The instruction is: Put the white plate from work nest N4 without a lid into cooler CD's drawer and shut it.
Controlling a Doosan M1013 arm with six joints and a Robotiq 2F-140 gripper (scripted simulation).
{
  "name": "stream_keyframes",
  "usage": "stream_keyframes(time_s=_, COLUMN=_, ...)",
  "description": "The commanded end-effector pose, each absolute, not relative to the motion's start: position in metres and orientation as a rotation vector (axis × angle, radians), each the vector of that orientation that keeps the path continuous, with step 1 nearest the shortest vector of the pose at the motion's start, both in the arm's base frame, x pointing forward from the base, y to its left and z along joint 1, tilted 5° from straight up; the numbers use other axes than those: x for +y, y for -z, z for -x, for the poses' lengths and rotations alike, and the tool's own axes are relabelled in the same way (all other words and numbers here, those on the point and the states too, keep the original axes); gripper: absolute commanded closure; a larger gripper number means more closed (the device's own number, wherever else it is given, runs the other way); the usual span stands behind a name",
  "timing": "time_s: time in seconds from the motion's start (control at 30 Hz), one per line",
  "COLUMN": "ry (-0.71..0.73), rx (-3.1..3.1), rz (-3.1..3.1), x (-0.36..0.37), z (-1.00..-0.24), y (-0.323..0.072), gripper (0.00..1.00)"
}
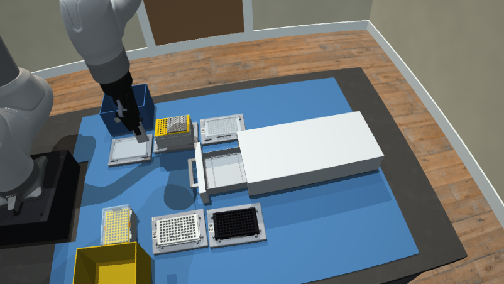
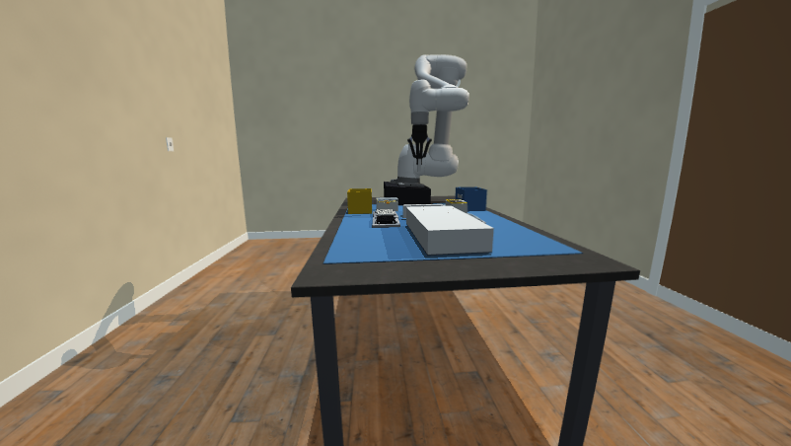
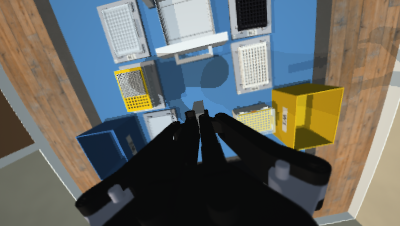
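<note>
The white plate (image 1: 178, 230) lies without a lid in nest N4 at the bench's near side; it also shows in the wrist view (image 3: 254, 65). The cooler CD (image 1: 308, 149) has its drawer (image 1: 222, 171) pulled out toward the arm's base, with the bar handle (image 1: 192, 173) in front. The drawer's floor (image 3: 187, 22) is bare. My gripper (image 1: 141, 136) is shut and holds nothing. It hangs high above the bench, near the arm's base, far from the plate; its fingertips (image 3: 198, 116) touch each other.
A black plate (image 1: 235, 222) sits in nest N2 beside N4. A tip box with a clear lid (image 1: 116, 225) and a yellow bin (image 1: 110, 264) stand left of N4. A blue bin, a flat nest (image 1: 130, 149), a yellow rack (image 1: 173, 128) and a covered plate (image 1: 222, 127) line the far side.
</note>
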State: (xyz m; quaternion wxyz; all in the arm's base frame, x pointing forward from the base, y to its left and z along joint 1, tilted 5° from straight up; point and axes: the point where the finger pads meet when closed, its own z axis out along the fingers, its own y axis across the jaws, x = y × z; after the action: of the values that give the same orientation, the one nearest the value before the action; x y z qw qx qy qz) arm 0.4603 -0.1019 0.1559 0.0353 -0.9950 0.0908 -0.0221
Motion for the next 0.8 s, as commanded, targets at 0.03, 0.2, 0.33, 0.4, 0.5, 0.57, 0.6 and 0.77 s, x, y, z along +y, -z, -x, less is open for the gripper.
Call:
stream_keyframes(time_s=0.03, ry=0.054, rx=0.284, rz=3.052, x=-0.098, z=-0.456, y=-0.154, gripper=1.00)
stream_keyframes(time_s=0.2, ry=0.054, rx=0.284, rz=3.052, x=-0.098, z=-0.456, y=-0.154, gripper=1.00)
stream_keyframes(time_s=0.33, ry=0.055, rx=0.252, rz=3.055, x=-0.099, z=-0.466, y=-0.143, gripper=0.13)
stream_keyframes(time_s=0.4, ry=0.055, rx=0.252, rz=3.055, x=-0.100, z=-0.472, y=-0.137, gripper=0.13)
stream_keyframes(time_s=0.5, ry=0.055, rx=0.252, rz=3.055, x=-0.101, z=-0.477, y=-0.131, gripper=0.13)
stream_keyframes(time_s=0.57, ry=0.055, rx=0.252, rz=3.055, x=-0.101, z=-0.480, y=-0.128, gripper=0.13)
stream_keyframes(time_s=0.6, ry=0.055, rx=0.252, rz=3.055, x=-0.102, z=-0.483, y=-0.125, gripper=0.13)
stream_keyframes(time_s=0.77, ry=0.055, rx=0.252, rz=3.055, x=-0.104, z=-0.496, y=-0.110, gripper=0.13)
